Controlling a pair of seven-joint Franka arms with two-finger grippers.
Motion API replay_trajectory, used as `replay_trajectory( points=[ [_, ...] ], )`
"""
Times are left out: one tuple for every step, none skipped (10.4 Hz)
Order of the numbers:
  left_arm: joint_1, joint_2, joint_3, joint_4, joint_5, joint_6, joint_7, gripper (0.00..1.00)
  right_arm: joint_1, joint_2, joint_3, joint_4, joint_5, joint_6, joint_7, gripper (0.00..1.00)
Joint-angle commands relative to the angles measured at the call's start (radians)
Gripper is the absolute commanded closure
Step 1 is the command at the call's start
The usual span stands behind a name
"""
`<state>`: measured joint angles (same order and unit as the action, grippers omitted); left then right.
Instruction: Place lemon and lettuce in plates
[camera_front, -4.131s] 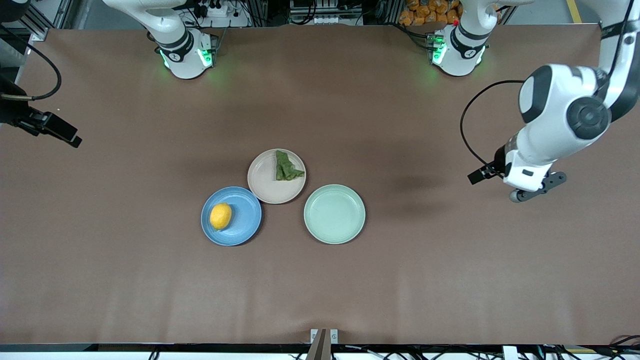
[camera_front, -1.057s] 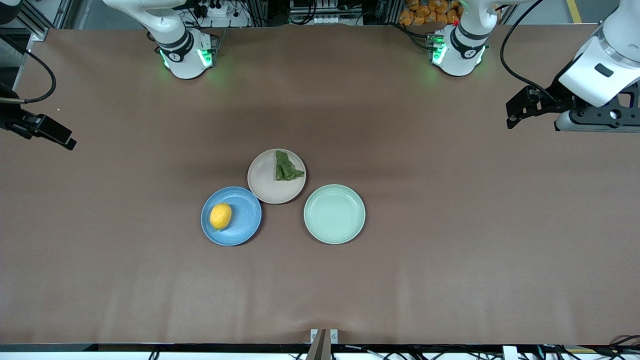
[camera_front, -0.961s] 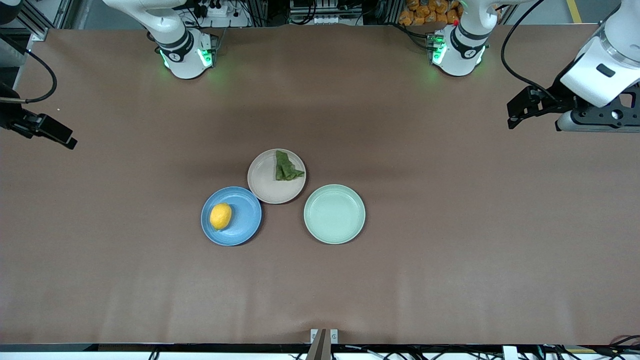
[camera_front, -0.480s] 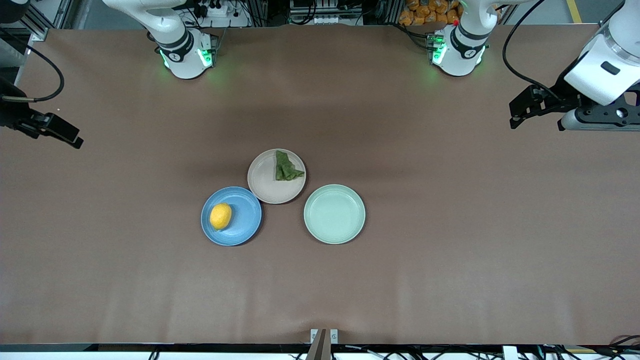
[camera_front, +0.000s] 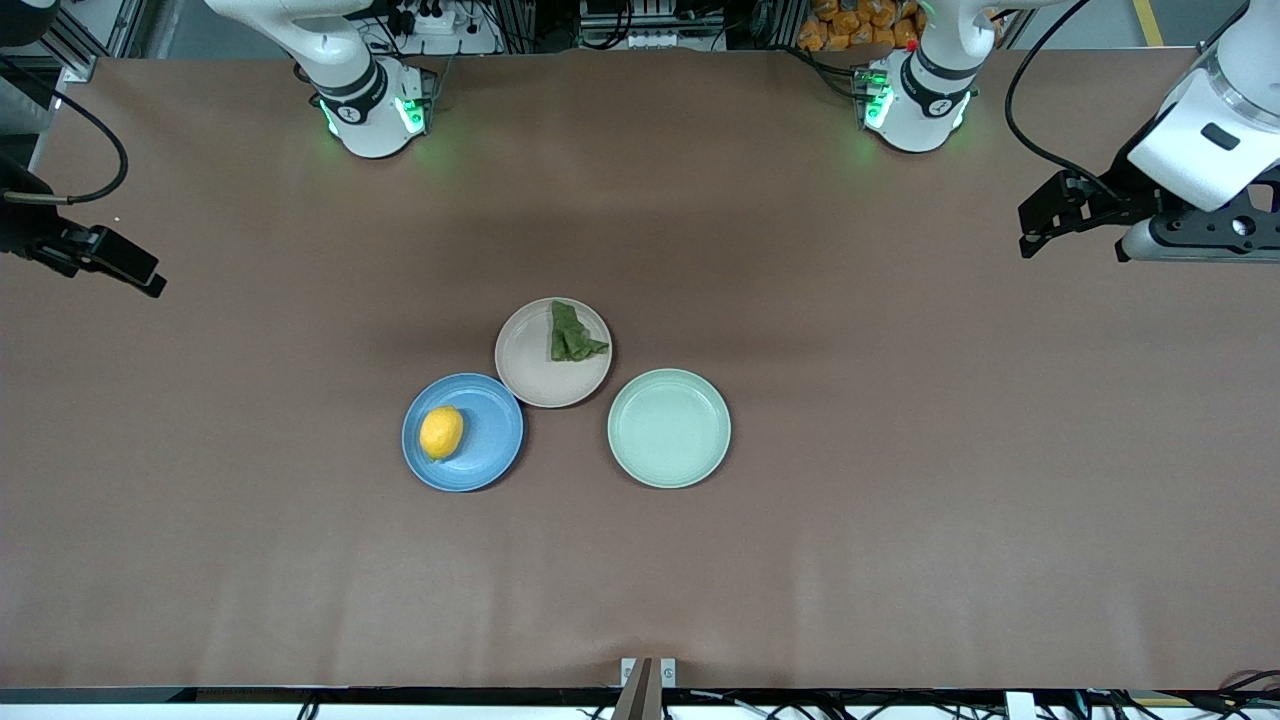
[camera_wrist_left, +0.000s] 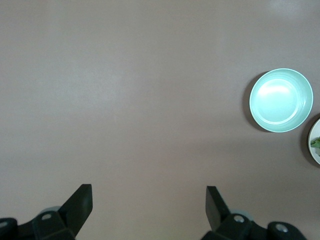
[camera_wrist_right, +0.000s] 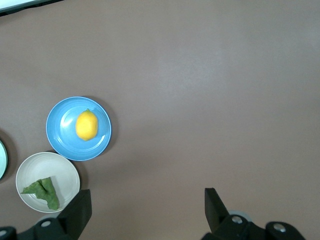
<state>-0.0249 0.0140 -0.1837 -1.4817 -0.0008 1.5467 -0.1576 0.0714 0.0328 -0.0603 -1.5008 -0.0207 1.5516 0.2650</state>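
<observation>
The yellow lemon (camera_front: 441, 432) lies on the blue plate (camera_front: 492, 432). The dark green lettuce (camera_front: 573, 334) lies on the beige-pink plate (camera_front: 528, 362), which touches the blue one. Both also show in the right wrist view: the lemon (camera_wrist_right: 86, 125) on the blue plate (camera_wrist_right: 62, 137) and the lettuce (camera_wrist_right: 44, 191) on the beige-pink plate (camera_wrist_right: 32, 170). My left gripper (camera_wrist_left: 149, 194) is open and empty, high over bare table at the left arm's end. My right gripper (camera_wrist_right: 147, 197) is open and empty, high over bare table at the right arm's end.
A pale mint-green plate (camera_front: 669, 428) stands empty beside the beige-pink plate, toward the left arm's end; it also shows in the left wrist view (camera_wrist_left: 281, 100). The brown table top (camera_front: 900, 520) surrounds the three plates. The left arm's hand (camera_front: 1195, 235) hangs at the table's end.
Since four seconds ago the left arm has risen and drawn back toward its end of the table. Over the last second both arms barely shift. The lemon, lettuce and plates have not moved.
</observation>
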Motion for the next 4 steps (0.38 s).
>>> replay_trajectory(
  points=[
    [0.005, 0.000, -0.003, 0.018, 0.018, -0.010, 0.030, 0.00, -0.010, 0.012, 0.002, 0.030, -0.008, -0.019, 0.003, 0.00],
    [0.005, -0.002, -0.003, 0.018, 0.018, -0.010, 0.030, 0.00, -0.010, 0.012, 0.002, 0.030, -0.008, -0.019, 0.003, 0.00],
    [0.005, 0.000, -0.003, 0.018, 0.018, -0.008, 0.030, 0.00, -0.010, 0.012, 0.002, 0.030, -0.008, -0.019, 0.005, 0.00],
    [0.005, -0.002, -0.003, 0.017, 0.018, -0.004, 0.030, 0.00, -0.010, 0.012, 0.002, 0.030, -0.008, -0.019, 0.005, 0.00]
  ],
)
